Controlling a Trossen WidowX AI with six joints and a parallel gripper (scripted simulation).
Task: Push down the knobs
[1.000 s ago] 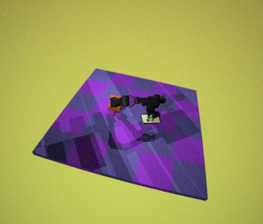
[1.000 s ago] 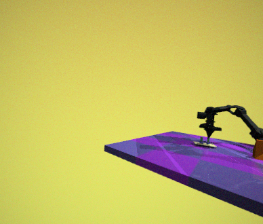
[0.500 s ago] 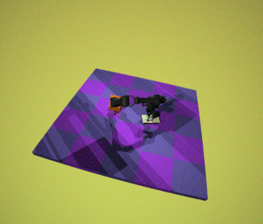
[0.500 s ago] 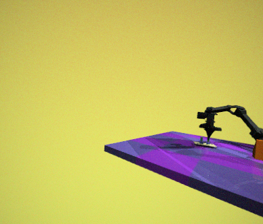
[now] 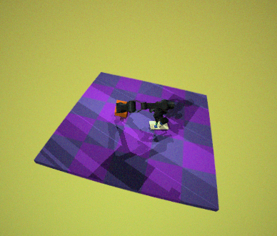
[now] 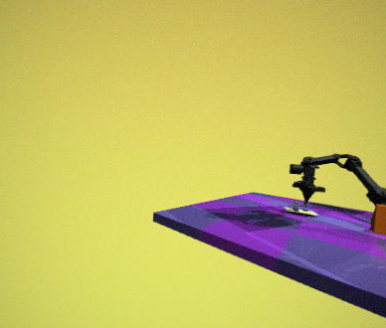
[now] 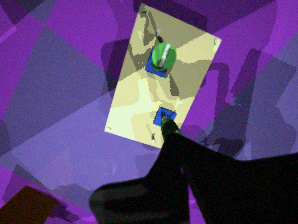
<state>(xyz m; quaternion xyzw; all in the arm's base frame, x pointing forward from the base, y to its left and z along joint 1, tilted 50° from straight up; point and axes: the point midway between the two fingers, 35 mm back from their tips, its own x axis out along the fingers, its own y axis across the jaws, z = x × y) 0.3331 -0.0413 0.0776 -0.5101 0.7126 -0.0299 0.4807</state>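
Because the potentiometers (image 7: 158,69) look easily snapped loose, the pressed-together end effector (image 5: 163,122) (image 6: 305,203) (image 7: 171,137) should bear straight down on each small, stiff knob's (image 7: 163,56) centre.

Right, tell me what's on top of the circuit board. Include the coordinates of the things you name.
On the circuit board (image 5: 152,124) (image 6: 313,214) (image 7: 125,117): two blue potentiometers, each with a green knob above. The claw (image 6: 305,203) (image 7: 171,137) hides part of the nearer knob (image 7: 168,125); its shaft is covered.

Black robot arm (image 5: 147,106) (image 6: 365,180) arched forward, wrist (image 5: 159,115) (image 6: 308,173) bent down — jaws (image 5: 156,124) (image 6: 305,201) shut, tips lowest, pointing downward.
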